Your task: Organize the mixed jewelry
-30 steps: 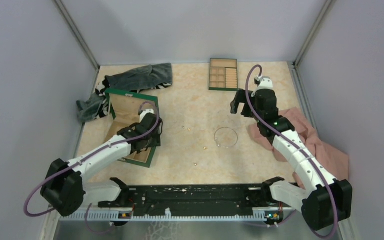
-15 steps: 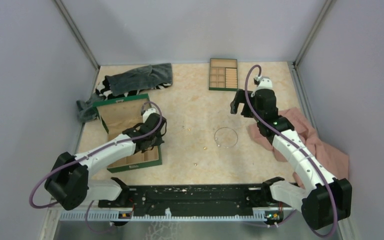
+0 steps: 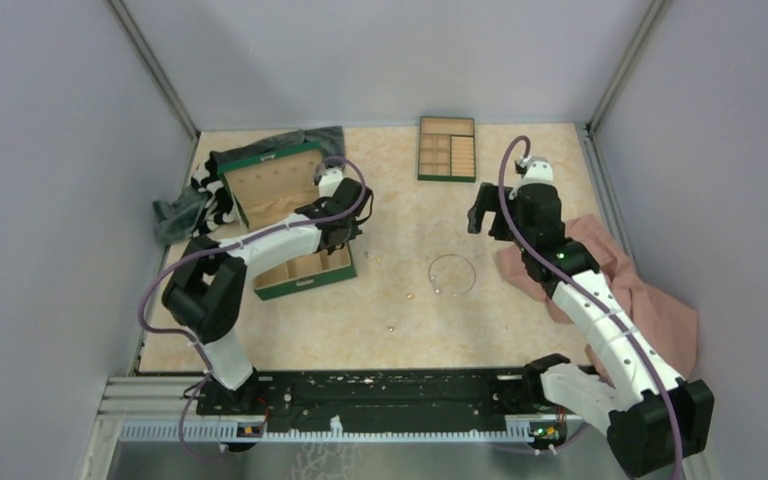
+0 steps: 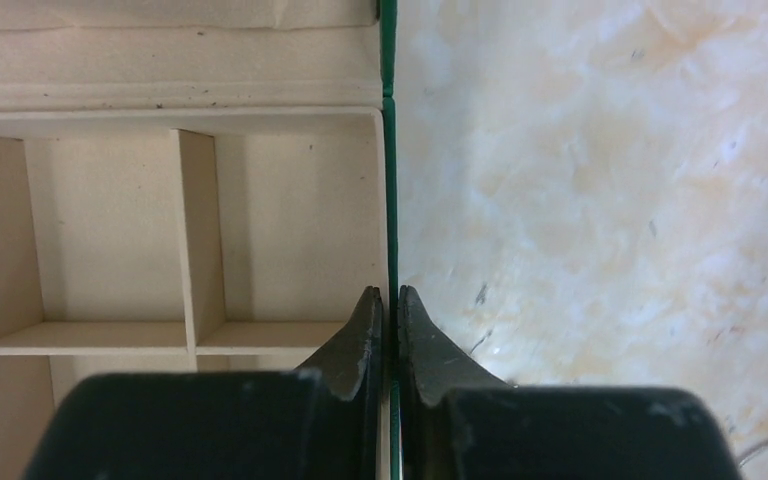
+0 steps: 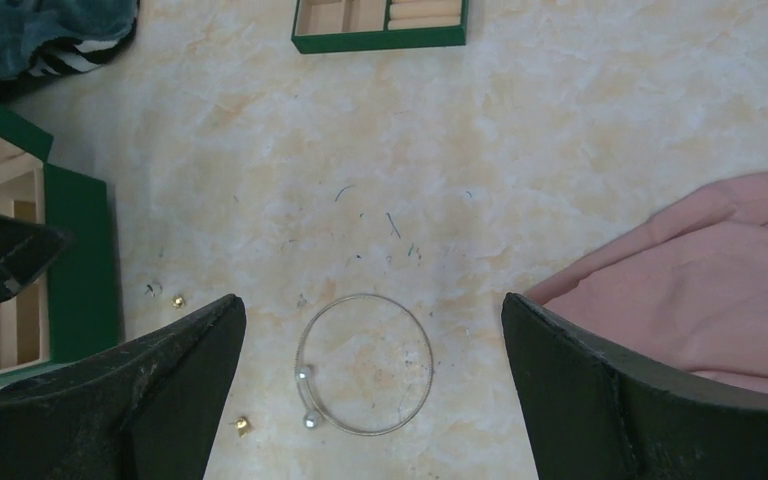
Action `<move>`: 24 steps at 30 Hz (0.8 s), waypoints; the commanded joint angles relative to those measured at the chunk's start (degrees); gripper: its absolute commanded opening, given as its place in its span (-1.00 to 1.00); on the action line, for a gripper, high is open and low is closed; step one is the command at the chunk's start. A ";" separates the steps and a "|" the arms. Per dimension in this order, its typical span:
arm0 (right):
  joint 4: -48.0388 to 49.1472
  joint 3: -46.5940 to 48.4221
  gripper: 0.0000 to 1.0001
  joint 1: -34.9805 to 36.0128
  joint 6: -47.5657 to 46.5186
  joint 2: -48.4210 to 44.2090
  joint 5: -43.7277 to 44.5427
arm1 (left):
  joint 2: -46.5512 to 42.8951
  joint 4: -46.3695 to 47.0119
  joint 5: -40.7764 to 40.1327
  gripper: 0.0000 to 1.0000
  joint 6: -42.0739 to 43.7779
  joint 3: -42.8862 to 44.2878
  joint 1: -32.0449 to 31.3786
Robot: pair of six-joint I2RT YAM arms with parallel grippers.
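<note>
The thin silvery wire hoop lies flat on the table at centre-right; the right wrist view shows it with two pearl-like ends. Small gold specks lie left of it, two of them in the right wrist view. My right gripper is open and empty, hovering high over the table, behind and to the right of the hoop. My left gripper is shut on the right wall of the green box; in the left wrist view the jaws pinch the thin green wall.
The green box's lid stands open behind its tan compartments. A second green compartment tray sits at the back. A dark cloth lies back left and a pink cloth on the right. Walls enclose the table.
My left gripper has dragged the green box from the front left toward the back and centre, turning it. The right gripper and the hoop have barely moved.
</note>
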 commanded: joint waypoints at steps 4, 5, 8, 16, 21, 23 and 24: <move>-2.83 -0.70 0.97 -0.04 -1.12 -5.36 2.84 | 5.83 -0.50 -9.02 -1.00 -5.21 9.15 2.01; -3.16 -1.02 0.97 -0.04 -1.16 -5.81 2.98 | 6.53 -0.92 -9.56 -1.00 -5.94 9.87 2.28; -3.62 -1.72 0.97 -0.04 -1.25 -6.87 3.19 | 8.24 -1.50 -10.21 -1.00 -8.02 11.79 3.70; -4.79 -0.81 0.97 -0.04 -1.36 -7.08 3.19 | 12.68 -2.79 -9.54 -0.99 -12.61 17.42 5.24; -5.13 -1.05 0.97 -0.04 -0.93 -7.26 3.08 | 12.19 -5.62 -2.08 0.03 -8.81 20.09 5.44; -4.66 -1.57 0.97 -0.04 -0.66 -7.26 2.90 | 9.27 -3.70 1.44 0.32 -5.89 18.24 5.01; -4.39 -1.72 0.97 0.00 -0.64 -7.14 2.57 | 7.51 -2.66 2.52 0.36 -4.18 16.84 4.48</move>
